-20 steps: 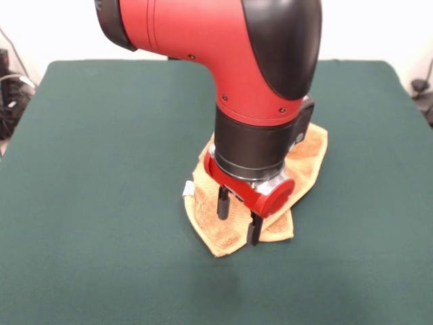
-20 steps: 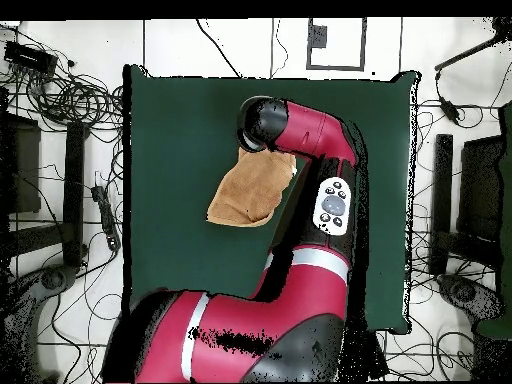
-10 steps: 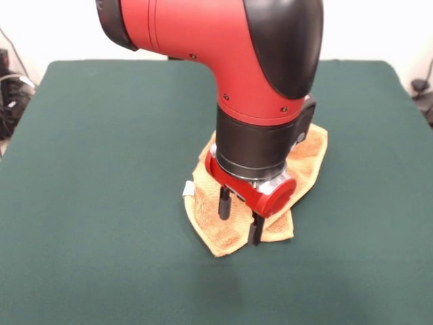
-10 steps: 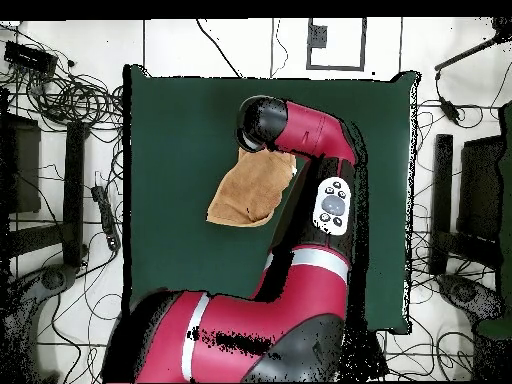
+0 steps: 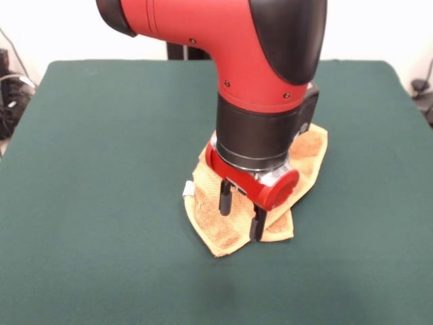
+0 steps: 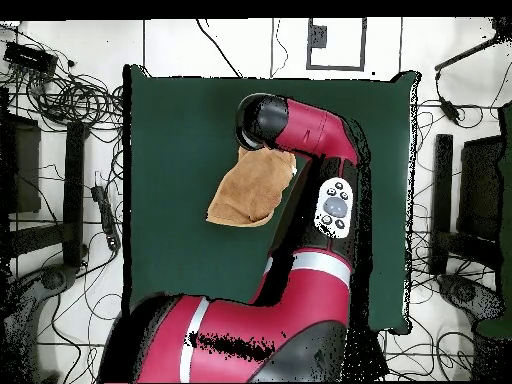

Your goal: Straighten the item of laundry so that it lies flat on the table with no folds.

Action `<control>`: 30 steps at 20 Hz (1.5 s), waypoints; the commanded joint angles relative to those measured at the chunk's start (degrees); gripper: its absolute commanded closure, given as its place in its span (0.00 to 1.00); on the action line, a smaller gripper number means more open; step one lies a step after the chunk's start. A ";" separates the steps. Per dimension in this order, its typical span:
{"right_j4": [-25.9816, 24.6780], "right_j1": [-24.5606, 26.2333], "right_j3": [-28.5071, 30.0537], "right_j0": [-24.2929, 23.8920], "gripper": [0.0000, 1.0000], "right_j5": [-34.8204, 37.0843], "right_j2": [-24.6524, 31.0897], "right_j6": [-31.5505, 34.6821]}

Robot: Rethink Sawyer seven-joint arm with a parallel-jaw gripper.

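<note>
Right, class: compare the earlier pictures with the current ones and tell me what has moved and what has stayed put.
Only the arm moved. In the front view the tool has risen slightly away from the towel, with its two fingers apart as before; nothing was gripped or released. The towel lies crumpled in the same spot on the table, its white tag where it was.

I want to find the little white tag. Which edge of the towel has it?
The white tag sticks out from the towel's left edge in the front view, beside the gripper; no other edge shows one.
</note>
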 commanded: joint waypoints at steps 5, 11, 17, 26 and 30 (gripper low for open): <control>-1.80 -1.65 7.90 -0.05 0.00 -2.75 7.97 -1.25; -2.04 -2.31 9.34 -0.31 0.00 -3.80 8.76 -0.89; -2.17 -2.99 11.29 -0.76 0.00 -5.57 9.66 -0.42; -3.04 -4.86 16.04 -2.40 0.00 -8.88 11.75 -0.82; -3.57 -5.34 17.27 -2.98 0.00 -9.65 12.38 -0.93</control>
